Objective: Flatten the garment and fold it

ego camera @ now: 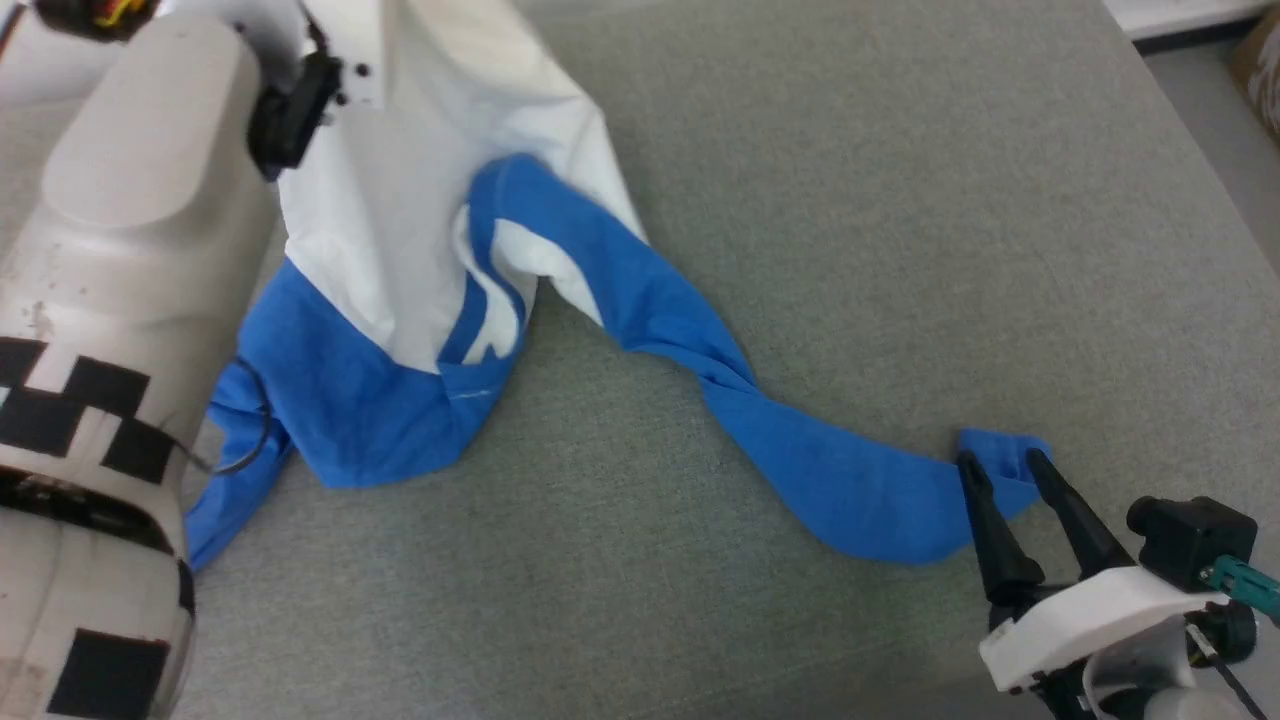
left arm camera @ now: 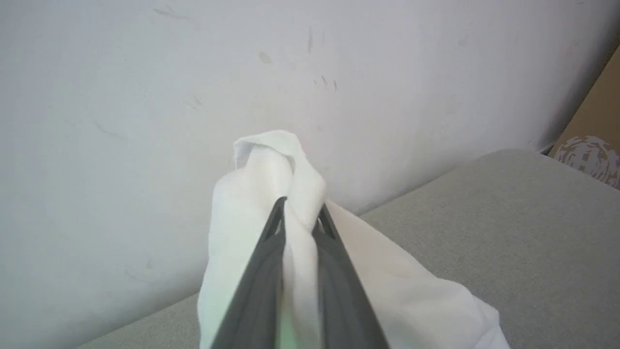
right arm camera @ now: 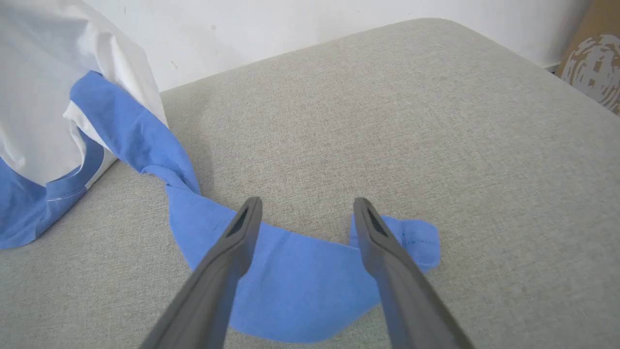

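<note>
The garment (ego camera: 400, 230) is a white shirt with bright blue sleeves, its white body pulled up toward the top left of the head view. In the left wrist view my left gripper (left arm camera: 301, 206) is shut on a bunched fold of its white cloth (left arm camera: 261, 169), held above the surface. One blue sleeve (ego camera: 800, 450) trails, twisted, across the grey padded surface (ego camera: 900, 200) to the lower right. There my right gripper (ego camera: 1000, 462) stands open, its fingers either side of the sleeve's cuff end (right arm camera: 411, 237) and well above the sleeve (right arm camera: 290, 286). The chest print is hidden.
My pale left forearm (ego camera: 130, 200) fills the head view's left side, over the other blue sleeve (ego camera: 350, 410). A white wall (left arm camera: 145, 97) backs the surface. A brown cardboard box (right arm camera: 596, 63) stands past the surface's right edge. Bare grey padding lies right of the garment.
</note>
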{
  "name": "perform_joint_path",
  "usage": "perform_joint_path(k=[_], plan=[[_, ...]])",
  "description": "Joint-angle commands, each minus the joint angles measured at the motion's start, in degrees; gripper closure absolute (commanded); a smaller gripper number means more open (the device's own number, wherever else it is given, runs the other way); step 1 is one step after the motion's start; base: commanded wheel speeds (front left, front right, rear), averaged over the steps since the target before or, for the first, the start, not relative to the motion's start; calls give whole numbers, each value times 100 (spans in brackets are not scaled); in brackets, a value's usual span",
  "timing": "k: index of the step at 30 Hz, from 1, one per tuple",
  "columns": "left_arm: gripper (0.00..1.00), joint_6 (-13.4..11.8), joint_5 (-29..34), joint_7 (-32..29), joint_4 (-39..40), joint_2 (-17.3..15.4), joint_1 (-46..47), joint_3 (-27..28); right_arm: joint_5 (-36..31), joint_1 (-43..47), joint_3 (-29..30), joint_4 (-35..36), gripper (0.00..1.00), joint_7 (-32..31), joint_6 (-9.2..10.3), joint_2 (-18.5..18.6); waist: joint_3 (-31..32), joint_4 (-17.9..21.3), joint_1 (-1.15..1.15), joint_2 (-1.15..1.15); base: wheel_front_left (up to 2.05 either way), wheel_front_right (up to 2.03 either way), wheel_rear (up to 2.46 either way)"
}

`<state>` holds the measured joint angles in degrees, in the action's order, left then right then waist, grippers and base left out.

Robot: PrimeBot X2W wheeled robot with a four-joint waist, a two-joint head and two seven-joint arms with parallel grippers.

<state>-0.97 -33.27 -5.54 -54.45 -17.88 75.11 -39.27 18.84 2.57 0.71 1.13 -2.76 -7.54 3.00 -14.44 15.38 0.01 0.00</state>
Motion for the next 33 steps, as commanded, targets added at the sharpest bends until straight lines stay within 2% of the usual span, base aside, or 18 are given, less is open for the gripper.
perform_joint_path(k=[1, 6, 8, 9, 10, 11, 15, 20, 24, 29, 33], plan=[[100, 32, -18, -2, -149, -47, 22, 15, 59, -105, -40, -17, 0, 60, 5, -13, -473, 375, -1, 0, 0, 0, 0], [100, 12, -110, 262, -754, -109, 35, 121, 201, -311, -217, -140, 0, 221, 5, -13, -813, 609, -1, 0, 0, 0, 0], [100, 120, -255, 261, -969, -64, -44, 204, 212, -376, -242, -195, 0, 281, 5, -13, -862, 642, -1, 0, 0, 0, 0], [83, 171, -309, 281, -1049, -42, -76, 234, 207, -402, -249, -216, 0, 305, 5, -13, -871, 646, -1, 0, 0, 0, 0], [52, 208, -347, 329, -1116, -29, -98, 257, 208, -433, -272, -226, 0, 332, 5, -13, -874, 645, -1, 0, 0, 0, 0], [0, 270, -387, 363, -1178, -9, -137, 274, 204, -462, -301, -231, 0, 361, 5, -13, -855, 639, -1, 0, 0, 0, 0], [0, 456, -604, 661, -1277, 143, -339, 409, 145, -483, -314, -244, 0, 408, 5, -13, -659, 504, -1, 0, 0, 0, 0], [0, 415, -589, 1727, -1117, 269, -742, 446, 22, -423, -248, -174, 0, 360, 5, -13, -261, 214, -1, 0, 0, 0, 0], [0, 108, -533, 2042, -567, 291, -1234, 655, -75, -324, -163, -74, 0, 259, 5, -13, 60, -47, -1, 0, 0, 0, 0], [0, -496, -112, 2052, 1416, 131, -2725, 1464, -129, -196, -87, 1, 0, 123, 5, -13, 451, -307, -1, 0, 0, 0, 0], [0, -863, 213, 2053, 2784, 173, -4221, 2035, -179, -107, -61, -2, 0, -18, 5, -13, 672, -514, -1, 0, 0, 0, 0]])
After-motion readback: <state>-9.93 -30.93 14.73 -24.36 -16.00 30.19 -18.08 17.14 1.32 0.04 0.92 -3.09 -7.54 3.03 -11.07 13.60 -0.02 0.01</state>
